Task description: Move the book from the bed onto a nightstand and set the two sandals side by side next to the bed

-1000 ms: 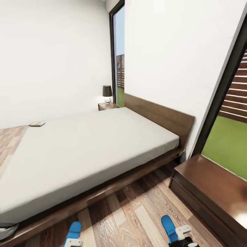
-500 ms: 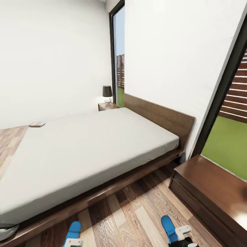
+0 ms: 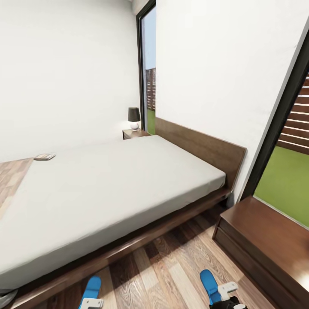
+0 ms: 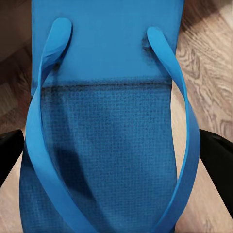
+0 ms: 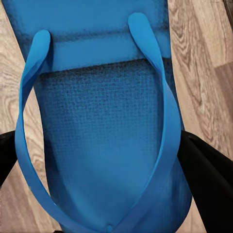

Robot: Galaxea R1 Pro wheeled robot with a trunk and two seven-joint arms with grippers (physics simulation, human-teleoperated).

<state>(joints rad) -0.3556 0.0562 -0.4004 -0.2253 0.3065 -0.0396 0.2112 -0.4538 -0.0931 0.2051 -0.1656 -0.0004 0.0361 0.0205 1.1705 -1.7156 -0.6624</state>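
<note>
White walls and a wood-plank floor (image 3: pixel 171 274) are seen around the bed (image 3: pixel 107 189), whose pale mattress carries the book (image 3: pixel 44 157) at its far edge, well apart from the far nightstand (image 3: pixel 134 133) with its lamp (image 3: pixel 134 116). A second nightstand (image 3: pixel 262 240) stands near the robot at the right. Compared with one second ago, the whole picture has shifted a little, so it is the camera that has moved; the book and the bed are judged unmoved. One sandal (image 3: pixel 92 288) is held in the left gripper (image 3: pixel 91 304), its sole lying between the dark fingers (image 4: pixel 9 150); the other sandal (image 3: pixel 210 285) is held likewise in the right gripper (image 3: pixel 226 296). Both jaws are closed on the soles. The sandals are carried well apart, not yet side by side, and the book is not yet moved.
</note>
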